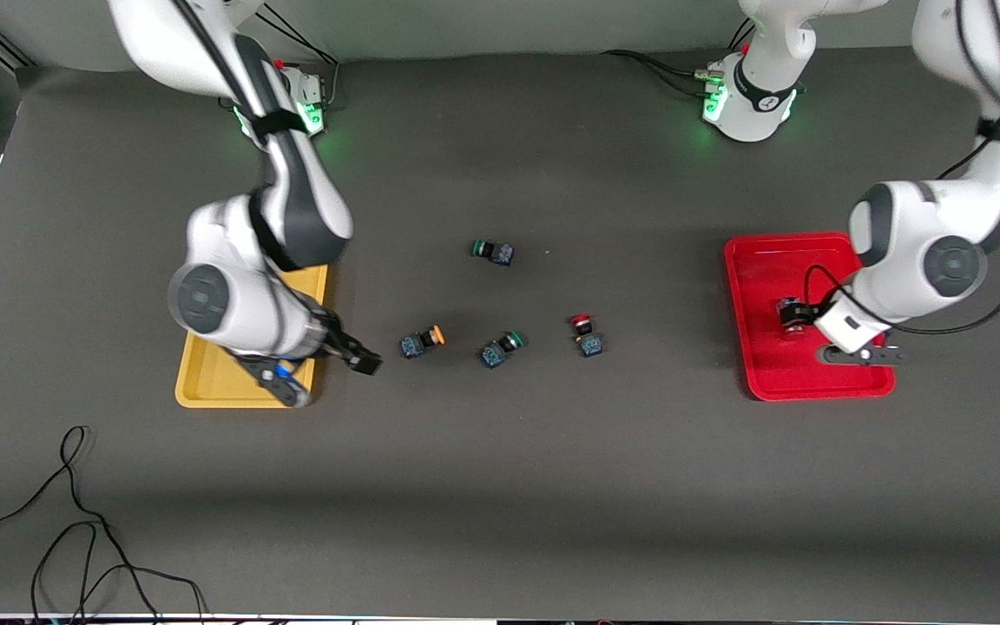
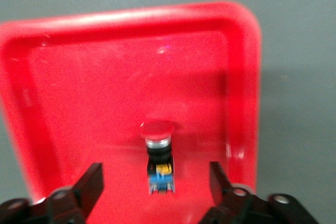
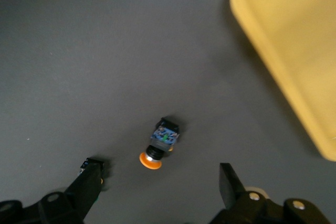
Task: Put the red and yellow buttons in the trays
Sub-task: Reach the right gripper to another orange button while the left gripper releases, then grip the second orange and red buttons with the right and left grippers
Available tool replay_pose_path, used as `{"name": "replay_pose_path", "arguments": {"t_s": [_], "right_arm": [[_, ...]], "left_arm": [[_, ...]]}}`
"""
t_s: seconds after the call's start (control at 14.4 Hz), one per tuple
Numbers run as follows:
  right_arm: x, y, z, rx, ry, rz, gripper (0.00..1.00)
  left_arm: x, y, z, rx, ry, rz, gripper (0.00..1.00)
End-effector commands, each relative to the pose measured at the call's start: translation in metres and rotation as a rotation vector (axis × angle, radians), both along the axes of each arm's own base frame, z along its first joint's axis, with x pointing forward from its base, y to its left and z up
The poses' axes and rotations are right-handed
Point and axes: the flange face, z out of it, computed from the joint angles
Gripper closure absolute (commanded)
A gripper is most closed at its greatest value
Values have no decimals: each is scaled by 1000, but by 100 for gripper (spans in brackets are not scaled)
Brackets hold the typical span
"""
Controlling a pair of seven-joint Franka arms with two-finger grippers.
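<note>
A red button (image 2: 159, 153) lies in the red tray (image 2: 105, 77), also seen in the front view (image 1: 788, 316) in the tray (image 1: 769, 260). My left gripper (image 2: 157, 182) is open just above it, its fingers well clear on both sides; in the front view the gripper (image 1: 817, 332) is over the tray. A second red button (image 1: 585, 334) and an orange-yellow button (image 1: 422, 341) lie on the table. My right gripper (image 3: 158, 182) is open and empty over the table beside the yellow tray (image 3: 294, 51), close to the orange-yellow button (image 3: 159, 148). In the front view it (image 1: 352, 358) is at the tray's (image 1: 205, 382) edge. The other yellow button is hidden.
Two green-capped switches lie on the dark table, one (image 1: 501, 349) between the orange-yellow and red buttons, one (image 1: 492, 252) farther from the front camera. A black cable (image 1: 75, 521) loops near the table's front edge at the right arm's end.
</note>
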Motion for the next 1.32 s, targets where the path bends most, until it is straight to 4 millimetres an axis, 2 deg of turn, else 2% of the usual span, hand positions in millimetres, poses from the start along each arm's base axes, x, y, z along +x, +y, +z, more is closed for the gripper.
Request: {"name": "replay_pose_path", "arguments": {"t_s": [0.0, 0.07, 0.14, 0.28, 0.49, 0.69, 0.76, 0.9, 1.11, 1.25], "right_arm": [[3, 22, -49, -20, 14, -70, 0], [-6, 36, -63, -33, 15, -67, 0], [-13, 42, -81, -49, 17, -83, 0], [-30, 49, -108, -72, 0, -93, 0], [-46, 57, -131, -79, -17, -101, 0], [-47, 55, -139, -90, -10, -101, 6], [-46, 55, -142, -92, -17, -100, 10], [-47, 55, -149, -98, -22, -99, 19], [-46, 54, -149, -97, -29, -88, 39], [-46, 53, -149, -96, -28, -90, 54]], "left_arm": [[16, -34, 69, 15, 7, -7, 0], [23, -54, 85, 19, -13, 26, 0], [25, -85, 94, 27, -29, 59, 0], [17, -151, 96, 36, -56, 103, 0], [0, -249, 83, 31, -103, 156, 0], [-13, -323, 54, 21, -132, 261, 0], [-16, -341, 41, 19, -136, 311, 0], [-22, -360, 8, 31, -124, 367, 0], [-32, -375, -53, 61, -92, 412, 0], [-35, -380, -79, 55, -89, 409, 0]]}}
